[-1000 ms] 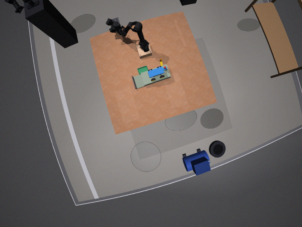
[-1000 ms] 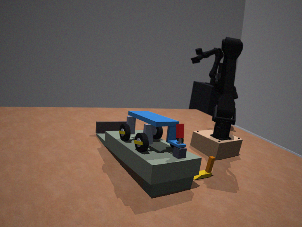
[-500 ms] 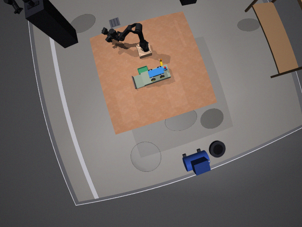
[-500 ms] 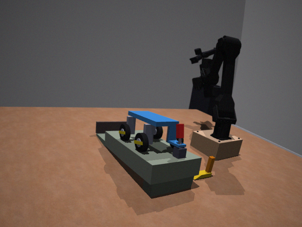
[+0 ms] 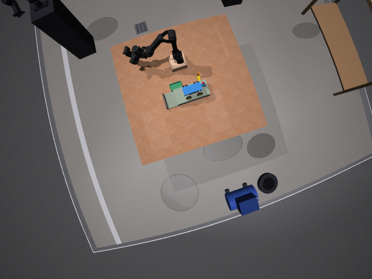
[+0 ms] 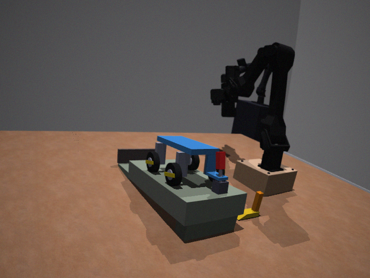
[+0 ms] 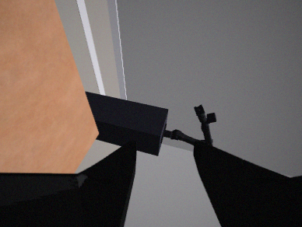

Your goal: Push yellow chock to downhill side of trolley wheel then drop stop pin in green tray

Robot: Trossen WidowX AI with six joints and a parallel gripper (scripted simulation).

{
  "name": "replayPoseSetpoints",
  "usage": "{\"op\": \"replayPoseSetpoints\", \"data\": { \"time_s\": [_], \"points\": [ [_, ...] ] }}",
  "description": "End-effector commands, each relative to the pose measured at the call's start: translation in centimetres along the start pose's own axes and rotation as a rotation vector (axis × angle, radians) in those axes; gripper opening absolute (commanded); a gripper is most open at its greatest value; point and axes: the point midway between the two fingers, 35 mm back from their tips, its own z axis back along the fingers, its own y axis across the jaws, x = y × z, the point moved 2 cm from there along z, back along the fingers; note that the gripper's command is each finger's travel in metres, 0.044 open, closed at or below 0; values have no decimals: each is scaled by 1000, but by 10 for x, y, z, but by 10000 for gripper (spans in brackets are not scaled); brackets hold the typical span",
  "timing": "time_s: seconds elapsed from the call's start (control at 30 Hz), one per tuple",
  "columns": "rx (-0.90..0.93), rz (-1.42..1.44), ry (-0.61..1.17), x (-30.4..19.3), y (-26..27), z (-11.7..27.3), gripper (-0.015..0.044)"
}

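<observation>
The blue trolley [image 5: 192, 89] [image 6: 185, 144] stands on the green-grey ramp [image 5: 172, 99] [image 6: 215, 207]. The red-headed stop pin [image 5: 202, 82] [image 6: 220, 160] is upright at its uphill end. The yellow chock [image 5: 198, 77] [image 6: 249, 213] stands on the table beside the ramp's uphill end, orange handle up, away from the wheels. The green tray [image 5: 175, 82] lies against the ramp's arm side and is hidden in the exterior view. My gripper [image 5: 128, 56] [image 6: 221, 104] [image 7: 165, 147] is partly open and empty, raised left of the arm base in the top view, far from chock and pin.
The arm base [image 5: 178, 66] [image 6: 254, 179] stands beside the tray and chock side of the ramp. A dark end board [image 5: 165, 101] [image 6: 134, 155] closes the ramp's downhill end. A black pedestal [image 5: 64, 33] [image 7: 128, 120] with another arm stands off the brown table top [image 5: 195, 129].
</observation>
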Motion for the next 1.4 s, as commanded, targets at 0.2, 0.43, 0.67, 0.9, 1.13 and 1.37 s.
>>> {"op": "replayPoseSetpoints", "data": {
  "time_s": [0.2,0.43,0.67,0.9,1.13,1.37],
  "points": [
    [64,-84,-214,78,-1,32,190],
    [132,-131,-360,130,3,66,190],
    [213,-168,-497,175,9,106,190],
    [306,-194,-625,212,16,154,190],
    [405,-192,-745,242,26,207,190],
    [471,-78,-884,264,41,268,190]
  ]
}}
